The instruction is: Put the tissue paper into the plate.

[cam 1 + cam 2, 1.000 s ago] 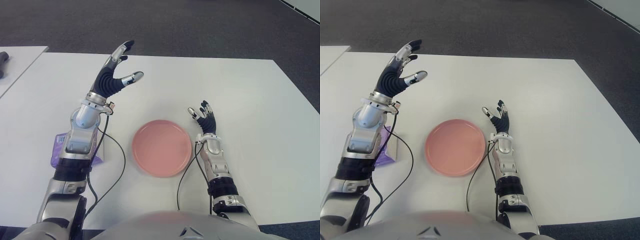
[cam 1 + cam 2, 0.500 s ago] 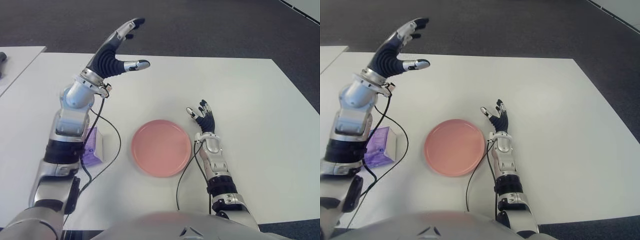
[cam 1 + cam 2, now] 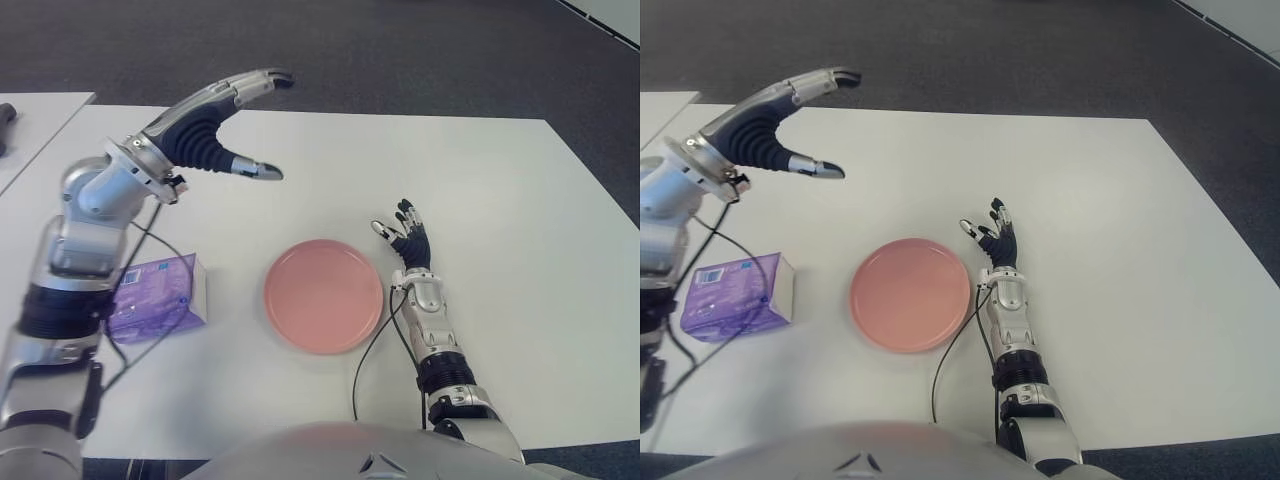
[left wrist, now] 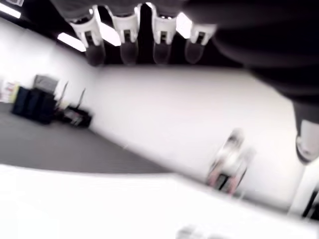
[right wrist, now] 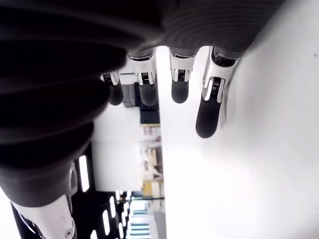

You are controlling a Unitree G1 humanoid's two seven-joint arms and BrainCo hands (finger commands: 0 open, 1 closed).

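left hand [image 3: 205, 128]: raised above table [image 3: 480, 180], fingers spread, empty | right hand [image 3: 408, 238]: right of plate [image 3: 324, 295], fingers relaxed, empty | tissue pack [image 3: 155, 296]: on table, left of plate

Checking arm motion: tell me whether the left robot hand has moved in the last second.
Yes. The left robot hand has swung up and outward, its fingers now pointing more sideways, judged against the plate.
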